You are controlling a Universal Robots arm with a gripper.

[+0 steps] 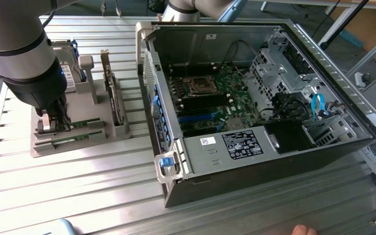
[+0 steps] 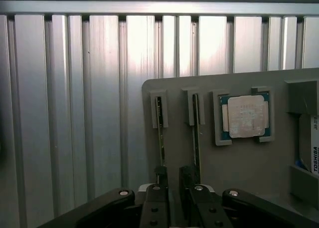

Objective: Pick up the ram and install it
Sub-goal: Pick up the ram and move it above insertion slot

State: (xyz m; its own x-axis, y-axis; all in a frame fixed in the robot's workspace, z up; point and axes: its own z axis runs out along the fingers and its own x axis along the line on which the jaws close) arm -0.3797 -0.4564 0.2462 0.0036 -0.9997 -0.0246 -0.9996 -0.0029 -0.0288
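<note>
- Because it stands on its long edge in a narrow slot of the grey holder, the ram shows as a thin green line in the wrist view. That pose probably leaves both flat faces free for a pinch from above.
- A second stick stands the same way in the slot just inside the holder's long outer edge. The ram is one slot further in, between that stick and the processor chip, which lies flat in its own square recess.
- The gripper hangs straight down over one end of the two sticks, at the short edge of the holder on the exterior view's left.
- Its fingers stand apart with a clear gap and clamp nothing. Which of the two sticks they are lined up on cannot be told, nor whether a fingertip touches either stick.
- Neither stick is lifted, so the pick-up is judged not yet done.
- Further in on the holder, the expansion card stands upright along the edge nearest the case. The hard drive sits toward the far edge, each part kept in its own seat.
- The holder rests on the ribbed metal table, near the table's edge on the exterior view's left.
- Beside the holder, the computer case lies on its side with the panel off. The memory slots on the board therefore face upward, seemingly so a stick can be pressed in from above, and they look empty.
</note>
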